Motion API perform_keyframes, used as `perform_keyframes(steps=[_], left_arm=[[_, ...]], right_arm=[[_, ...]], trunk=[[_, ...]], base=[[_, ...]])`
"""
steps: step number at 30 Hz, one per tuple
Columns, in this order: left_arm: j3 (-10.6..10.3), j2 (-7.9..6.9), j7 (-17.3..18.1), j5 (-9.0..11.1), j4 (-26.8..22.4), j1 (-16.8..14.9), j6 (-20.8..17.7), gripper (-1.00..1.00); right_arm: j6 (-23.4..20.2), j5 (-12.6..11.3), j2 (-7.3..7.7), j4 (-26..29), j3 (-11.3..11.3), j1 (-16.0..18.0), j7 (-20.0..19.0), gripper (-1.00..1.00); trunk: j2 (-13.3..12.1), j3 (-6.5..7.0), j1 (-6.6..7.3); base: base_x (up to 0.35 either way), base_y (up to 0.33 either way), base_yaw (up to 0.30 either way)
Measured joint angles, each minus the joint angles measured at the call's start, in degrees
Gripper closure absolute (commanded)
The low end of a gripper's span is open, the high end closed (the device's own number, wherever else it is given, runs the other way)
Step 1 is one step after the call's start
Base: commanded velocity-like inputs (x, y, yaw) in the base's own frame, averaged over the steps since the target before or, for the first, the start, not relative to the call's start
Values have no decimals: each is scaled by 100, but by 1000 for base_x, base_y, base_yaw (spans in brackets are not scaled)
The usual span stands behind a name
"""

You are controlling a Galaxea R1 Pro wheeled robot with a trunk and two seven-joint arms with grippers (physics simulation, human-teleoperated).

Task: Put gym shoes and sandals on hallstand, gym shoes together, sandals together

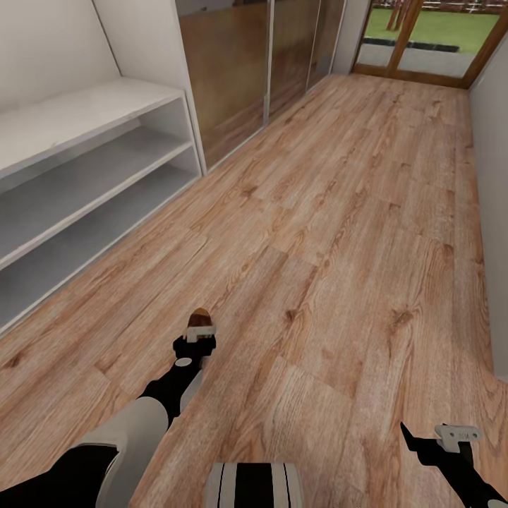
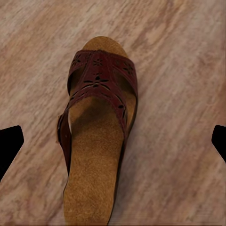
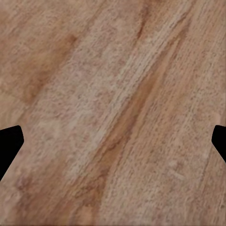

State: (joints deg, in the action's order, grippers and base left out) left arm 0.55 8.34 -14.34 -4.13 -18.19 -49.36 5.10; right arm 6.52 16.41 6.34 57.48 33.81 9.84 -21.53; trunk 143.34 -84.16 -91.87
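Left claw hangs spread wide over a sandal, fingertips well apart on either side of it, pinching nothing! That sandal lies flat on the corridor floor, dark brown cut-out strap across a tan footbed, sole down. From the head view you catch just its tip poking out past the left claw, the rest hidden under the wrist. It sits out in the open planks, away from the walls. Off toward the left edge of the corridor stands the hallstand, pale grey-white, flat top and two open shelf levels. Beyond it, glossy brown wall panels run toward a glazed door at the far end, green lawn outside. Right claw waits low at the near right, also spread, its wrist camera looking at bare wood grain between the fingertips.
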Motion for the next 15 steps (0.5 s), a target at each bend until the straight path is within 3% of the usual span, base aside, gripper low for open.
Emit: perform_keyframes(steps=[15], left_arm=[[6,-7,1,0,0,-3,0,-100]], right_arm=[[-9,2,0,1,-5,0,0,-100]], trunk=[[0,-112,0]], base=[[0,0,0]])
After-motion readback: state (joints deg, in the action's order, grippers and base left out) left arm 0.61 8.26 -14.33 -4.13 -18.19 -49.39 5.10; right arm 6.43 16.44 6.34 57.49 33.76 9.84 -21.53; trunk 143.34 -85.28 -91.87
